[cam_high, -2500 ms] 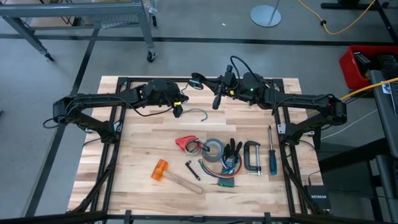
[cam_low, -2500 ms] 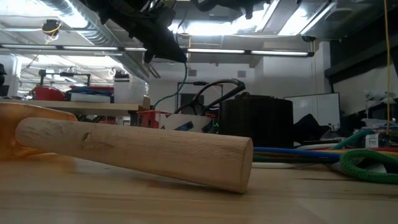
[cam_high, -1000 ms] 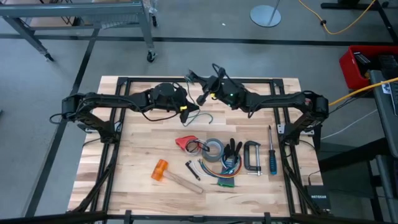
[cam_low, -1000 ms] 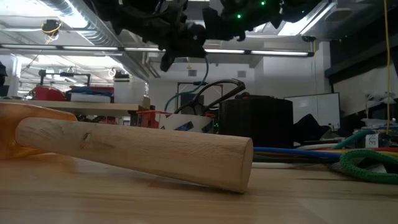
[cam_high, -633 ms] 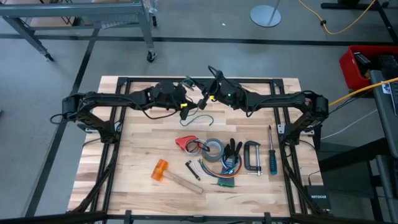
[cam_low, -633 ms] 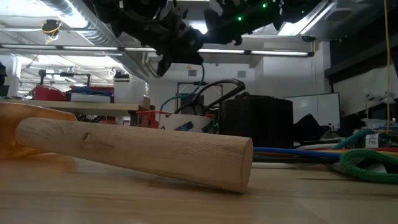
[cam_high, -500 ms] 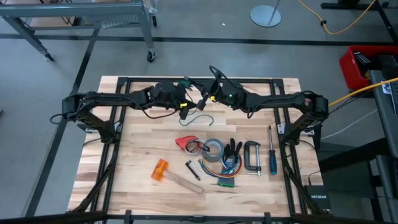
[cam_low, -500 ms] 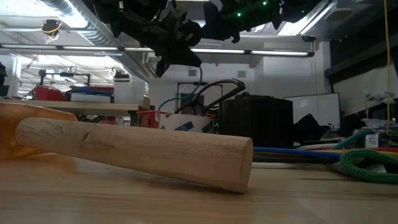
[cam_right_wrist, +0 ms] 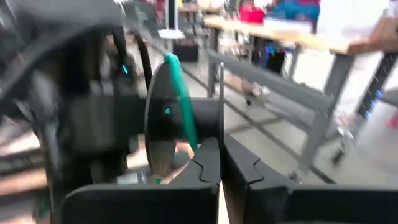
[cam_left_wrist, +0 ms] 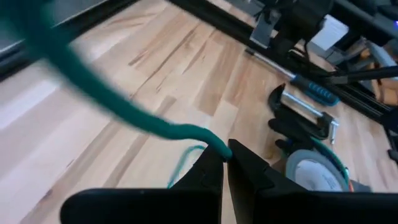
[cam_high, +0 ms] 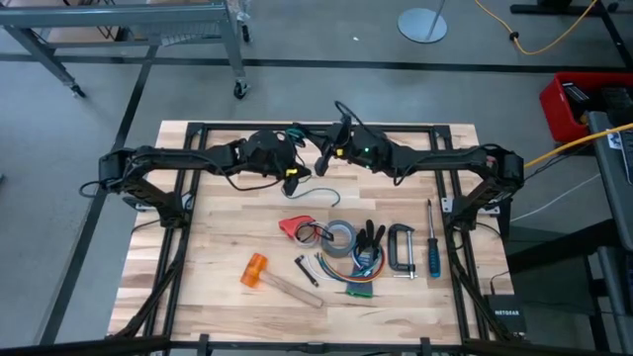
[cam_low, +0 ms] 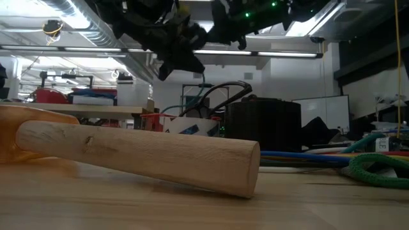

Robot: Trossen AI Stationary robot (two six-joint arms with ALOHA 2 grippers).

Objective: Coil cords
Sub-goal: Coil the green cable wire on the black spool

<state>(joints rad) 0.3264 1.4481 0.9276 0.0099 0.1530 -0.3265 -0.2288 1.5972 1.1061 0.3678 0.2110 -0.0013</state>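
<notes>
The cord is thin and teal-green. In the high view it runs between my two grippers over the far middle of the table, with a slack loop (cam_high: 321, 188) below them. My left gripper (cam_high: 293, 170) is shut on it, seen close in its wrist view (cam_left_wrist: 225, 163). My right gripper (cam_high: 322, 158) faces the left one and is shut too (cam_right_wrist: 221, 157). A black spool with a teal dot (cam_right_wrist: 165, 112) shows just ahead of the right fingers. In the low view both grippers hang high above the table, the left one (cam_low: 176, 59) lower. My left gripper pinches the cord (cam_left_wrist: 211, 140) between its two fingertips, slanting down from the table's left. One strand leads up and away, another (cam_left_wrist: 181, 167) drops slack below the fingers. My right gripper holds the black spool, with the cord (cam_right_wrist: 189, 134) looped over it, at its fingertips, nearly level, from the table's right. The cord rises over the spool in a curve; the exact spot of contact is blurred.
Tools lie on the near half of the table: a hammer (cam_high: 269, 278) whose wooden handle (cam_low: 140, 153) fills the low view, a red tool (cam_high: 295, 226), a tape roll (cam_high: 343, 237), a clamp (cam_high: 401, 247), a screwdriver (cam_high: 432, 247) and multi-coloured wires (cam_high: 358, 288).
My right gripper has rolled about its own line while moving down and sideways. My left gripper has tipped a little. The right stays shut on the spool and the left on the cord, whose loop still hangs slack beneath them.
</notes>
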